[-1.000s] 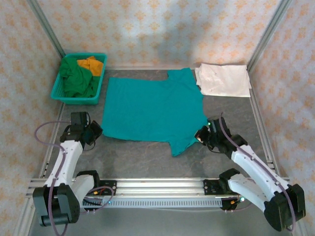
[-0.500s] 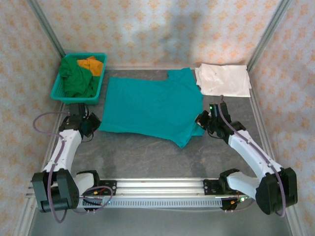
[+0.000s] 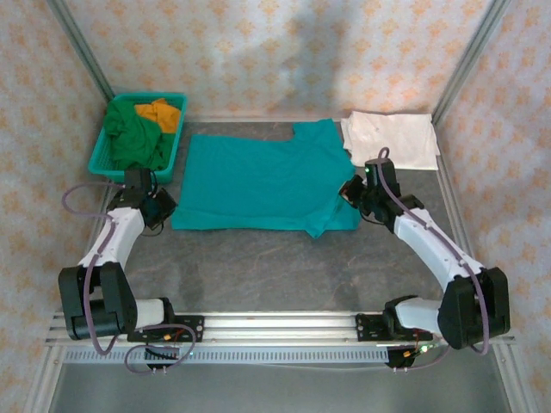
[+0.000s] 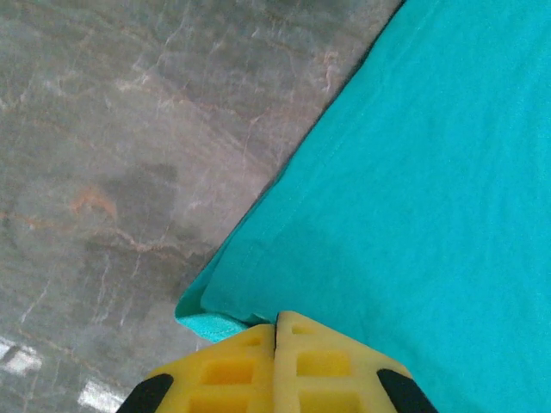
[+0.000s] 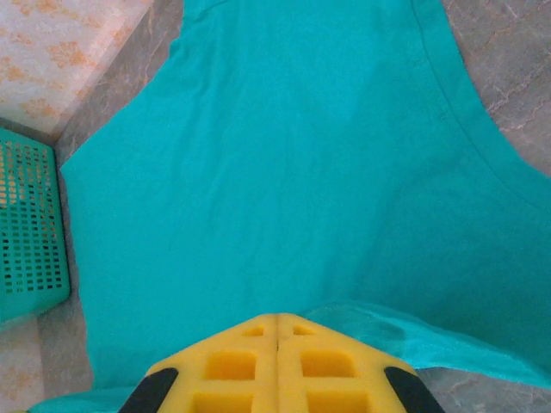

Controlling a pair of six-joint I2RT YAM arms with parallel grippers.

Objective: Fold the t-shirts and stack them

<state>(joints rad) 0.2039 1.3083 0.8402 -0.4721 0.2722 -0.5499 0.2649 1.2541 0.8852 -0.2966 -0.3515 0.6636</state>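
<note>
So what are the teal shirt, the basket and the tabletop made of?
The teal t-shirt looks like soft matte knit cloth, likely cotton: stitched hem, soft folds. The basket looks like rigid plastic: moulded grid of holes. The tabletop is grey and veined like stone, matte; possibly printed laminate.

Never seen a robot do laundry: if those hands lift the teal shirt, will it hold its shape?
Probably not: the teal shirt sags into a fold beside the right hand pinching it, so it looks floppy. Likely light too, since the left hand holds a corner with a fingertip pinch.
</note>
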